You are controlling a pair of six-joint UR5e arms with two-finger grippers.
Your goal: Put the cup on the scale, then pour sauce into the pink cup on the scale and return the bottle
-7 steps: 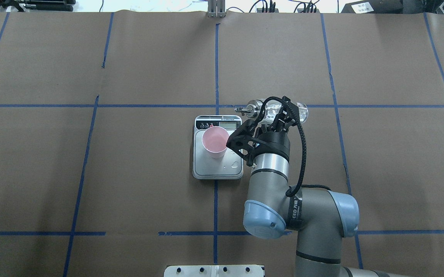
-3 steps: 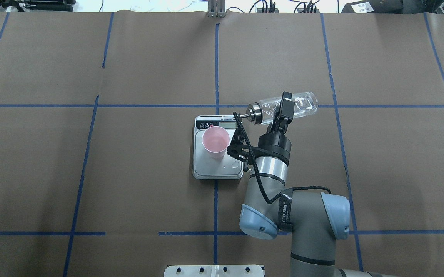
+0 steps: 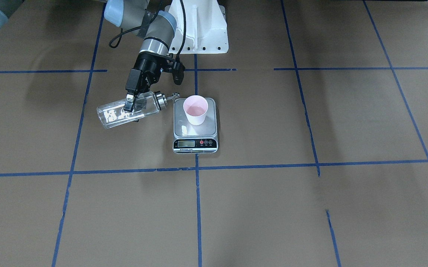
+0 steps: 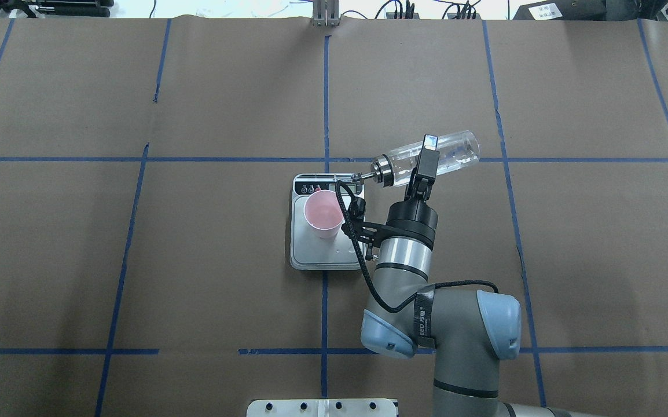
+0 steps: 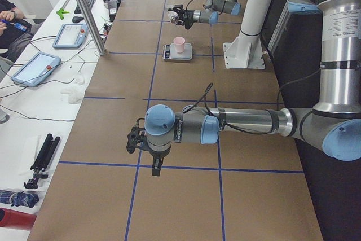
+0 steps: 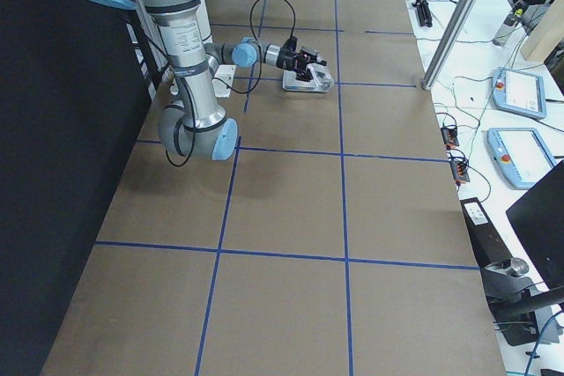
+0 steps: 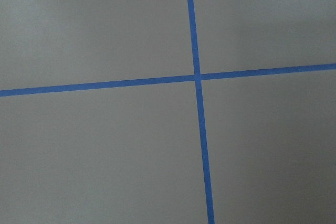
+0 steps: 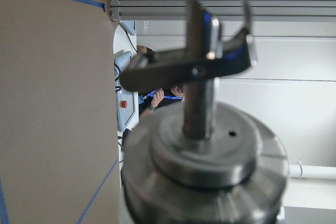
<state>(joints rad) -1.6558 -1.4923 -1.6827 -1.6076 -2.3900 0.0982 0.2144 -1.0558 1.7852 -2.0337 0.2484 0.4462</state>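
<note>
**Item 1. Right gripper** (image 4: 428, 152): fingers clamped across the middle of the bottle's body, one finger on each side of the glass. The arm reached in from 5 o'clock in the overhead view.

**Item 2. Bottle** (image 4: 455, 153): clear glass, held off the table and lying close to level. In the overhead view its base pointed to about 2 o'clock and its metal spout cap (image 4: 381, 167) to about 8 o'clock. The spout tip sat over the far right corner of the scale, just short of the cup's rim. In the right wrist view the cap (image 8: 202, 174) filled the lower frame, blurred. How much sauce was left in the glass could not be told.

**Item 3. Cup** (image 4: 324, 214): pale pink, upright on the scale's platform, toward its 12 o'clock half beside the display strip in the overhead view. From the front, a pale liquid surface showed low inside the cup (image 3: 195, 110).

**Item 4. Scale** (image 4: 322, 256): flat on the table, display strip at its 12 o'clock edge in the overhead view.

**Item 5. Left gripper** (image 5: 155, 169): well apart from the scale, seen only from the side; whether its fingers were apart or together could not be told. It hung above a crossing of blue tape (image 7: 197, 76).

**Item 6. Table** (image 4: 224, 243): covered in brown paper.
</note>
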